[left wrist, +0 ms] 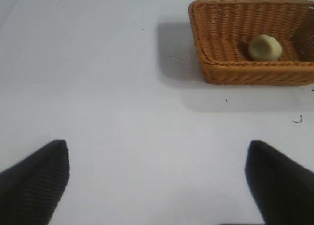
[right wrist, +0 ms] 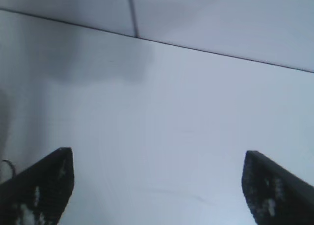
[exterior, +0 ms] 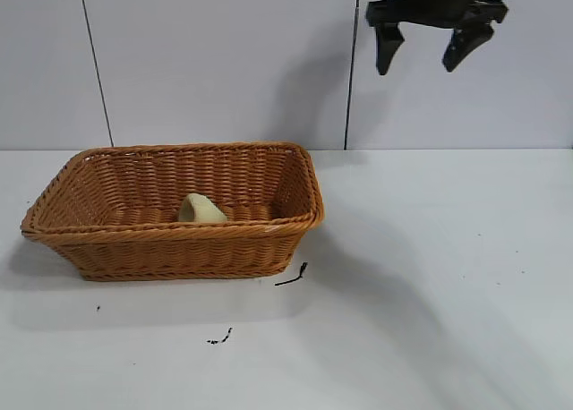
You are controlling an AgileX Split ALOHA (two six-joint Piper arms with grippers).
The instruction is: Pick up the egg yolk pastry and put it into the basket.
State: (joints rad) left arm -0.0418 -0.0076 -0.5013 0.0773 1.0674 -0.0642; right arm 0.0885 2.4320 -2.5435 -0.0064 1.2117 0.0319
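Note:
The pale yellow-green egg yolk pastry (exterior: 201,209) lies inside the orange-brown wicker basket (exterior: 134,249) at the table's left. It also shows in the left wrist view (left wrist: 265,47), inside the basket (left wrist: 216,68). My right gripper (exterior: 428,63) hangs high above the table at the upper right, open and empty, far from the basket. In its own view (right wrist: 157,183) it faces bare table and wall. My left gripper (left wrist: 157,178) is open and empty over bare table, well away from the basket; it does not show in the exterior view.
Small black scraps lie on the white table in front of the basket (exterior: 292,275) and nearer the front edge (exterior: 220,338). A panelled white wall (exterior: 224,61) stands behind the table.

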